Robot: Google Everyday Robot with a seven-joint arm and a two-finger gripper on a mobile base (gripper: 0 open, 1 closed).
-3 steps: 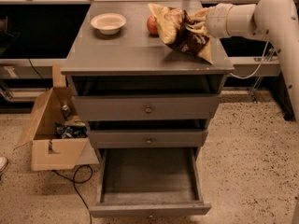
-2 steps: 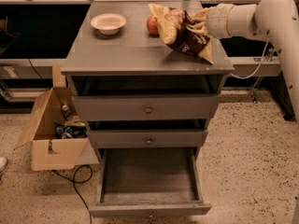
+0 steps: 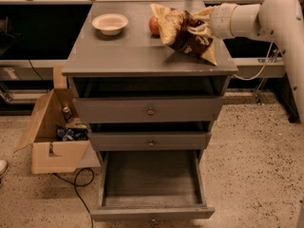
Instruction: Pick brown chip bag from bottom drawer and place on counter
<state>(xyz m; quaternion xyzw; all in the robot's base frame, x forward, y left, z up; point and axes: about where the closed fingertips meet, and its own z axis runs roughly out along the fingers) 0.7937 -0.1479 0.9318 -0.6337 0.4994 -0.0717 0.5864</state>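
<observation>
The brown chip bag (image 3: 176,28), dark brown with pale tan ends, hangs tilted over the right rear part of the counter (image 3: 128,53); its lower corner is at or just above the surface. My gripper (image 3: 199,30) reaches in from the right on the white arm and is opening at the bag's right side. The bottom drawer (image 3: 152,179) is pulled out and its grey inside holds nothing I can see.
A red apple (image 3: 153,25) sits just behind the bag's left end. A white bowl (image 3: 110,23) stands at the counter's back left. An open cardboard box (image 3: 50,141) with packets and a black cable (image 3: 78,184) are on the floor at the left.
</observation>
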